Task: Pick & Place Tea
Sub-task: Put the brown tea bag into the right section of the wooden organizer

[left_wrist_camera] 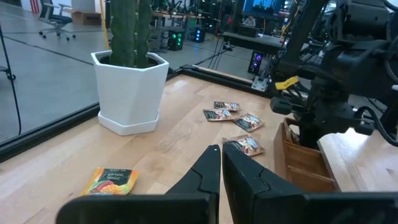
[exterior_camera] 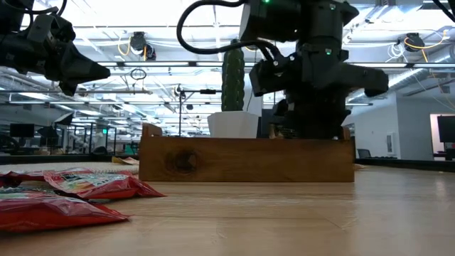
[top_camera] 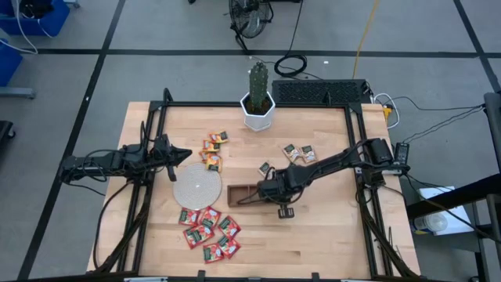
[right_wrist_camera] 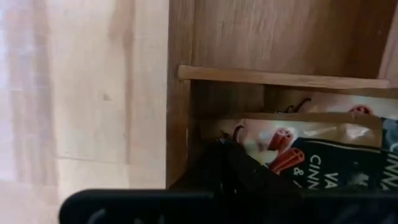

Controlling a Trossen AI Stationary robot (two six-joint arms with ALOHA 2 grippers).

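Note:
The brown three-compartment tray [top_camera: 243, 194] [exterior_camera: 249, 160] lies mid-table. My right gripper [top_camera: 270, 188] [right_wrist_camera: 227, 152] reaches down into it, shut on a whitish tea sachet with dark print [right_wrist_camera: 311, 149]. In the low view the tray wall hides its fingers. Red sachets [top_camera: 210, 229] [exterior_camera: 85, 185] lie flat near the front edge. Orange ones [top_camera: 213, 150] [left_wrist_camera: 112, 180] and more whitish ones [top_camera: 300, 153] [left_wrist_camera: 233, 115] lie flat farther back. My left gripper [top_camera: 186, 153] [left_wrist_camera: 219, 152] hovers shut above the table, left of the orange sachets. My right gripper pinches the whitish sachet at its edge [right_wrist_camera: 252, 140] between the two fingertips, coming from above and pointing down into a tray compartment. The sachet's printed face flops out beside the fingers, inside the compartment by the divider [right_wrist_camera: 280, 78]. Whether it rests on the tray floor does not show.
A round pale grey disc [top_camera: 196, 185] lies left of the tray, below the left gripper. A cactus in a white pot [top_camera: 257, 110] [left_wrist_camera: 127, 93] stands at the far edge. A black frame [top_camera: 235, 104] borders the table. Bare wood lies near the front right.

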